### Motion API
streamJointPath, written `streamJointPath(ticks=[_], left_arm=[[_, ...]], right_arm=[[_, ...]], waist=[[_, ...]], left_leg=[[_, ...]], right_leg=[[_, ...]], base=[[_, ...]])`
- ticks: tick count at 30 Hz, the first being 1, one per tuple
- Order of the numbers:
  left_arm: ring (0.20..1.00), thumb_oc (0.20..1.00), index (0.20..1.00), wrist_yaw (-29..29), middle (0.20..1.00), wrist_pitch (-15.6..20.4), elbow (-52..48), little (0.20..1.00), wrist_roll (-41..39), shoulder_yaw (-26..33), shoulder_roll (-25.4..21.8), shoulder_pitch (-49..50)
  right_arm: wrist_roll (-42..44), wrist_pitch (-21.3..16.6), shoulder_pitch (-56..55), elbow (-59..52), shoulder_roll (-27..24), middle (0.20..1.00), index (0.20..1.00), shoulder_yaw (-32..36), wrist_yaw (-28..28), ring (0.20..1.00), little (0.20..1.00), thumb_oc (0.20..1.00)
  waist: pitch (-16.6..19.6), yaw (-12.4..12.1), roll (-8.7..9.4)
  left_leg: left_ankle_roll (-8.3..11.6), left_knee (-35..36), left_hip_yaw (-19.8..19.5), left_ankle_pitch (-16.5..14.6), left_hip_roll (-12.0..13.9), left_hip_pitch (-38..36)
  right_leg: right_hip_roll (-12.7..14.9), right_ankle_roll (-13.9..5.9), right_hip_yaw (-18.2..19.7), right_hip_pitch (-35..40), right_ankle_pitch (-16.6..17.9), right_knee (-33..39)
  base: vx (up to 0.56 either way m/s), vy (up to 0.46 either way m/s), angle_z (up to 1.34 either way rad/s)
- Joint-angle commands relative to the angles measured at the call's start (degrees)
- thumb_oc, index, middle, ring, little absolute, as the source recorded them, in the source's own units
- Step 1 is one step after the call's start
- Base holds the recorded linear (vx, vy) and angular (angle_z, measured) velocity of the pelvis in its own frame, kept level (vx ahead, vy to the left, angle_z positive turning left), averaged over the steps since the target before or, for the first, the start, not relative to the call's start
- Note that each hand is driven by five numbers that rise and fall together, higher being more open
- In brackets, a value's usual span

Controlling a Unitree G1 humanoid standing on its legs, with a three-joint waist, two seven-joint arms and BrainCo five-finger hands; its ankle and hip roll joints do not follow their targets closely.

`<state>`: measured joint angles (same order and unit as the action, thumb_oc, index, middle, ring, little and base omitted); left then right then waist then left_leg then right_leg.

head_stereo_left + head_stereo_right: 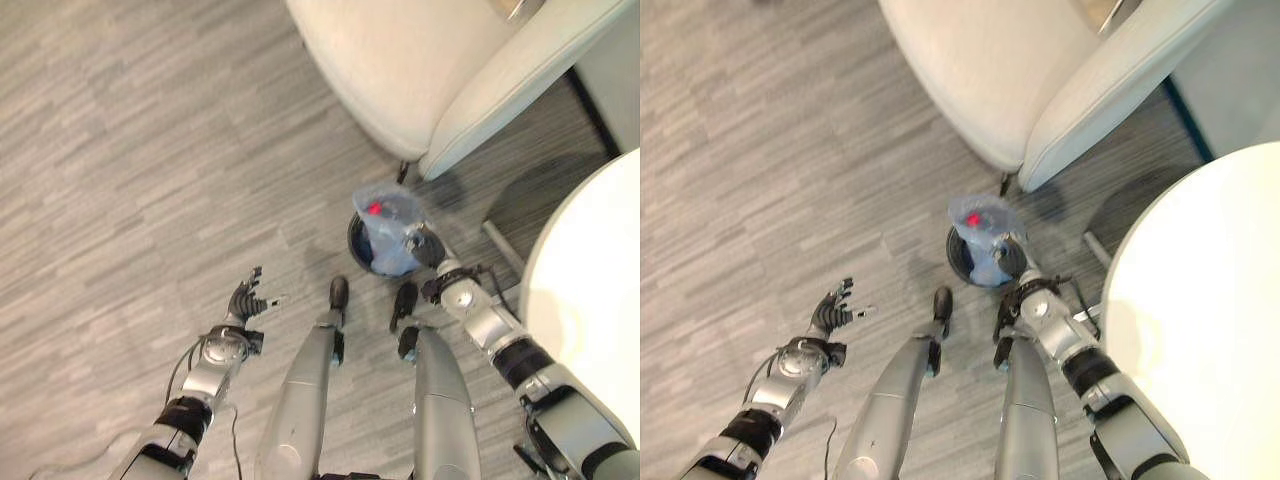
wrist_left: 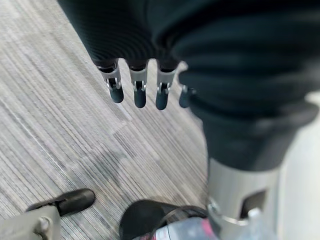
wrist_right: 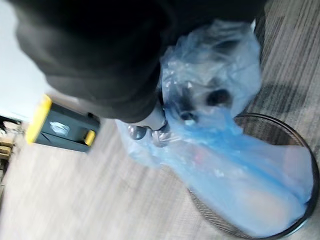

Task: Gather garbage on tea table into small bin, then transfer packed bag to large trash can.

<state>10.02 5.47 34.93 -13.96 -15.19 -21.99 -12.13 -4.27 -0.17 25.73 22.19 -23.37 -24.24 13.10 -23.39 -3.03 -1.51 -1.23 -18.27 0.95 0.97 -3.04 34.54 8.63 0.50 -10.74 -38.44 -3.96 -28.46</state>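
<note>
Grey striped carpet floor [image 1: 120, 150] lies under me, with a cream armchair [image 1: 420, 70] and a round white table [image 1: 590, 300] near. My right hand [image 1: 428, 246] pinches the translucent blue plastic garbage bag [image 1: 392, 228], which is partly inside the small black wire-mesh bin [image 3: 280, 220]. My left hand [image 1: 246, 298] hangs over the floor with fingers spread, empty.

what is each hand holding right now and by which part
The right hand grips the blue plastic bag by its gathered top, above the small mesh bin. The left hand holds nothing.
</note>
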Motion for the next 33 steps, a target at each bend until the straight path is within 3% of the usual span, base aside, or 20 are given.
streamJointPath(ticks=[1,3,11,19,22,25,27,29,30,32,33], left_arm=[[1.000,1.000,1.000,-0.6,1.000,1.0,1.0,1.000,2.7,-0.3,-1.3,2.0],[1.000,1.000,1.000,-0.6,1.000,1.1,0.6,1.000,2.7,0.1,-1.1,3.1],[1.000,1.000,1.000,-3.2,1.000,0.9,-4.2,1.000,5.2,4.5,-1.6,12.8],[1.000,1.000,1.000,-5.1,1.000,0.9,-8.8,1.000,6.4,5.5,-1.3,18.0],[1.000,1.000,1.000,-5.2,1.000,1.1,-9.1,1.000,6.0,5.3,-1.5,17.4],[1.000,1.000,1.000,-5.1,1.000,1.3,-10.2,1.000,5.4,5.4,-2.1,16.1],[1.000,1.000,1.000,-5.2,1.000,1.4,-10.7,1.000,5.2,5.2,-2.4,15.8],[1.000,1.000,1.000,-5.0,1.000,1.5,-11.8,1.000,4.8,4.9,-2.6,16.1],[1.000,1.000,1.000,-5.1,1.000,1.5,-12.1,1.000,5.0,4.8,-2.6,15.8],[1.000,1.000,1.000,-4.9,1.000,1.5,-12.0,1.000,4.8,4.5,-2.5,15.1],[1.000,1.000,1.000,-5.4,1.000,1.4,-12.3,1.000,5.3,3.5,-2.6,14.4]], right_arm=[[6.0,-6.7,0.9,-3.6,1.6,0.200,0.200,0.6,-1.6,0.200,0.200,0.200],[7.4,-7.2,-0.3,-5.2,2.0,0.200,0.200,1.3,-2.2,0.200,0.200,0.200],[10.3,-8.9,-10.5,-18.8,0.8,0.200,0.200,6.4,-7.7,0.200,0.200,0.200],[13.1,-8.7,-11.4,-23.4,1.9,0.200,0.200,5.2,-11.9,0.200,0.200,0.200],[13.9,-9.0,-10.5,-23.5,2.3,0.200,0.200,4.8,-12.1,0.200,0.200,0.200],[14.5,-9.8,-9.2,-24.0,2.7,0.200,0.200,4.7,-12.0,0.200,0.200,0.200],[13.9,-9.6,-9.0,-24.3,2.7,0.200,0.200,5.3,-11.5,0.200,0.200,0.200],[13.7,-9.5,-9.3,-24.1,2.8,0.200,0.200,6.0,-10.8,0.200,0.200,0.200],[13.9,-9.4,-9.3,-24.3,2.8,0.200,0.200,6.1,-10.4,0.200,0.200,0.200],[14.1,-9.6,-8.8,-24.0,2.5,0.200,0.200,6.1,-9.9,0.200,0.200,0.200],[14.1,-9.3,-8.8,-23.7,1.7,0.200,0.200,6.3,-9.5,0.200,0.200,0.200]], waist=[[1.1,0.5,0.75],[1.6,0.6,1.07],[9.6,2.3,3.16],[12.0,1.2,3.27],[11.4,1.1,3.00],[10.5,1.0,2.13],[11.1,0.4,2.02],[11.6,-0.9,2.61],[12.0,-2.0,3.19],[12.0,-2.2,2.97],[11.7,-2.4,2.34]], left_leg=[[1.40,5.1,-0.3,-2.2,0.1,-5.7],[1.48,6.5,-0.2,-2.0,0.2,-8.2],[1.79,15.2,2.2,-2.2,0.9,-24.0],[0.30,18.8,4.1,-2.7,0.8,-31.5],[0.07,18.7,3.9,-1.9,1.2,-31.0],[-0.48,17.1,3.4,-0.5,2.3,-28.4],[-0.40,16.5,2.8,0.2,2.5,-26.5],[0.20,15.9,1.5,1.6,2.2,-23.8],[1.26,15.0,0.4,3.9,2.3,-20.4],[2.36,14.7,-0.2,5.4,2.7,-18.4],[4.33,15.6,-1.2,8.0,3.0,-16.3]], right_leg=[[0.4,-4.15,-1.7,7.5,-1.2,6.3],[0.1,-4.39,-1.7,10.1,-0.7,8.1],[-1.6,-6.39,-1.4,26.7,1.2,19.6],[-2.5,-8.14,2.8,29.4,2.5,18.7],[-3.1,-8.20,4.1,28.1,1.8,15.4],[-5.2,-7.66,7.7,27.3,-2.1,6.2],[-6.1,-7.10,9.3,27.9,-2.5,3.1],[-6.6,-6.19,10.9,31.2,-4.8,6.4],[-8.0,-4.39,11.5,33.2,-7.5,11.7],[-8.9,-3.81,10.9,33.4,-7.6,14.4],[-11.1,-2.77,10.9,33.7,-7.6,18.0]], base=[[-0.02,0.035,-0.21],[0.08,0.027,-0.15],[0.14,0.049,-0.11],[0.04,0.078,-0.32],[-0.14,0.005,-0.33],[-0.21,-0.048,-0.03],[-0.20,-0.119,0.11],[-0.20,-0.224,0.22],[-0.24,-0.284,0.19],[-0.24,-0.235,0.43],[-0.19,-0.154,0.43]])
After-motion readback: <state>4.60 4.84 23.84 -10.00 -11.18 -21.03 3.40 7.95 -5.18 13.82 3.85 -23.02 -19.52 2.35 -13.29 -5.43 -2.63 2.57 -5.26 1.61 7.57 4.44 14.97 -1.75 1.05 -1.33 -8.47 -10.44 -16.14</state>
